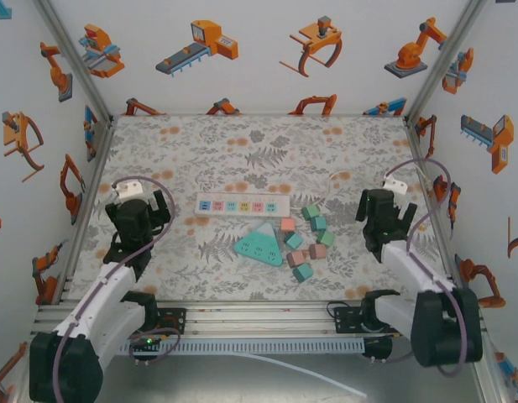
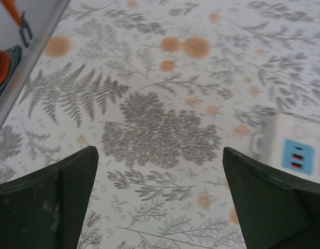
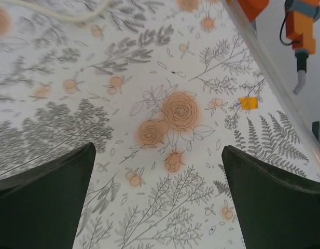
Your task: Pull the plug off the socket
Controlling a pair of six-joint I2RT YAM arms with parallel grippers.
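Left gripper (image 2: 160,155): jaws spread wide, nothing between them. It hovers over bare cloth, just left of the power strip's end.
Right gripper (image 3: 157,150): jaws also wide apart and empty, above the printed cloth at the table's right side, well apart from the sockets.
Table (image 1: 200,151): flat, covered in a matte fern-and-rose print, which looks low in friction.
Triangular socket (image 1: 260,243): teal, rounded corners, smooth plastic, lying flat at centre, nearest the arm bases.
Cube plugs (image 1: 318,251): small pink and teal blocks with hard edges, lying loose on the cloth just right of the triangular socket.
Power strip (image 1: 243,205): long white plastic bar with a row of coloured faces, just beyond the triangular socket.
Task item: from above I cannot tell whether a plug is seated in either socket.
Procedure: brace the socket body with one gripper. Close the other squarely on the plug's flat sides and pull straight along the pin axis. Do not twist, because smooth plastic may slip.
White cord (image 3: 71,18): thin and flexible, on the cloth farther back.
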